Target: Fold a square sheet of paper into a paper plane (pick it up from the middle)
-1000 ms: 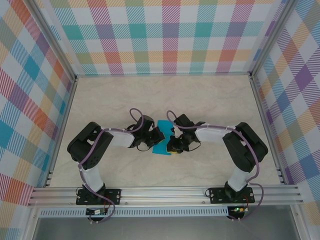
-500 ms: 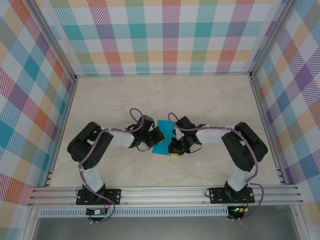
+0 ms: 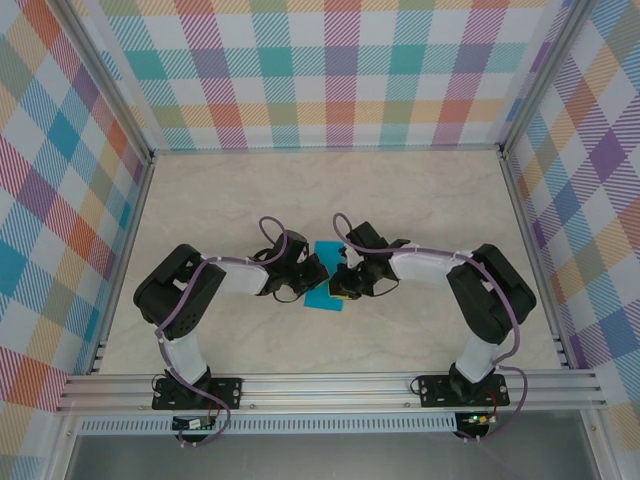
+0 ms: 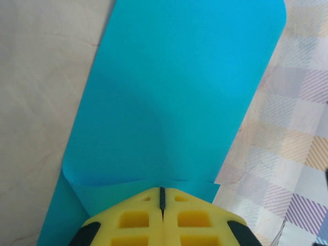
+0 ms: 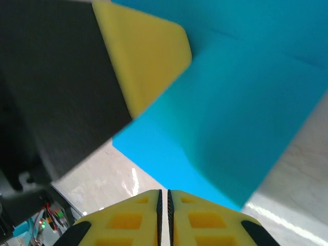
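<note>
The square sheet of paper [image 3: 325,251] is teal-blue and sits mid-table between my two grippers. My left gripper [image 3: 316,272] is shut on its middle. In the left wrist view the sheet [image 4: 174,102] rises in front of the closed yellow fingertips of the left gripper [image 4: 162,190], with a fold line just ahead of them and a second layer running under them at lower left. My right gripper [image 3: 338,283] faces it from the right. In the right wrist view the right gripper [image 5: 164,193] shows only a thin slit with nothing in it. The sheet [image 5: 241,118] hangs just beyond its tips, beside the left gripper's finger [image 5: 146,56].
The marble-patterned table [image 3: 420,200] is ringed by plaid walls [image 3: 330,80] at the back and both sides, with an aluminium rail [image 3: 330,385] along the near edge. Both arms are bent inward toward the centre, their wrists almost touching.
My right gripper has shifted a little to the left and away from the near edge, closer to the paper. The left arm and the sheet have stayed put.
</note>
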You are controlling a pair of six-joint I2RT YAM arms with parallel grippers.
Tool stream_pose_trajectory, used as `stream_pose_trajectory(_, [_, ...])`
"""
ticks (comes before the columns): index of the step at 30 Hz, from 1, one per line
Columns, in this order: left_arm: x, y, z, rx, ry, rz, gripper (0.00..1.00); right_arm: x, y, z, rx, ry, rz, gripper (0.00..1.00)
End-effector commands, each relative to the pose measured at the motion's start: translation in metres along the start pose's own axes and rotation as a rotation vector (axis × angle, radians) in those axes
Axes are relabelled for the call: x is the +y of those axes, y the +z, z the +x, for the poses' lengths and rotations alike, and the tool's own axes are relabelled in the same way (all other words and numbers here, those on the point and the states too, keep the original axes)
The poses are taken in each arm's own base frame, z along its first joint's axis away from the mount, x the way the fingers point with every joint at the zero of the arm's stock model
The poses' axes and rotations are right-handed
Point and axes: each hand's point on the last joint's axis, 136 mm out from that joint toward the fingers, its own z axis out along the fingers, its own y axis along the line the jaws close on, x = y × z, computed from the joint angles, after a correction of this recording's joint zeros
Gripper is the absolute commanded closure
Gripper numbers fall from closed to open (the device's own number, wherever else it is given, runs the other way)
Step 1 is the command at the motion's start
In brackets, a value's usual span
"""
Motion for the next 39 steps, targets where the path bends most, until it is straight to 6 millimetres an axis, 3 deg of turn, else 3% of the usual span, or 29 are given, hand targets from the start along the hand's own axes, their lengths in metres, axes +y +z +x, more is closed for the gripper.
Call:
stream_pose_trajectory(1, [0.024,-0.004,0.006,0.012,-0.01,-0.084,0.99,-0.011,0.017,0.008,0.054,0.057,0.008,0.86])
stream_pose_trajectory(8, [0.024,-0.003,0.006,0.013,-0.01,-0.085,0.99,-0.049,0.025,0.027,0.095,0.104,0.124,0.86])
stream_pose_trajectory(16, [0.024,-0.003,0.006,0.013,-0.011,-0.088,0.99,-0.013,0.004,0.025,0.056,0.025,-0.012,0.84])
stream_pose_trajectory(23, [0.022,-0.002,0.005,0.015,-0.011,-0.087,0.99,-0.056,0.021,0.041,0.1,0.088,0.116,0.85])
stream_pose_trajectory(26, [0.022,-0.002,0.005,0.015,-0.011,-0.087,0.99,-0.053,0.016,0.043,0.091,0.081,0.1,0.85])
stream_pose_trajectory(31, [0.023,-0.002,0.005,0.015,-0.011,-0.087,0.99,-0.031,0.005,0.043,0.07,0.037,0.008,0.83])
stream_pose_trajectory(36, [0.022,-0.003,0.005,0.013,-0.009,-0.085,0.99,-0.059,0.015,0.052,0.092,0.078,0.091,0.84])
stream_pose_trajectory(39, [0.021,-0.003,0.005,0.016,-0.006,-0.085,0.99,-0.053,0.013,0.047,0.08,0.076,0.078,0.85])
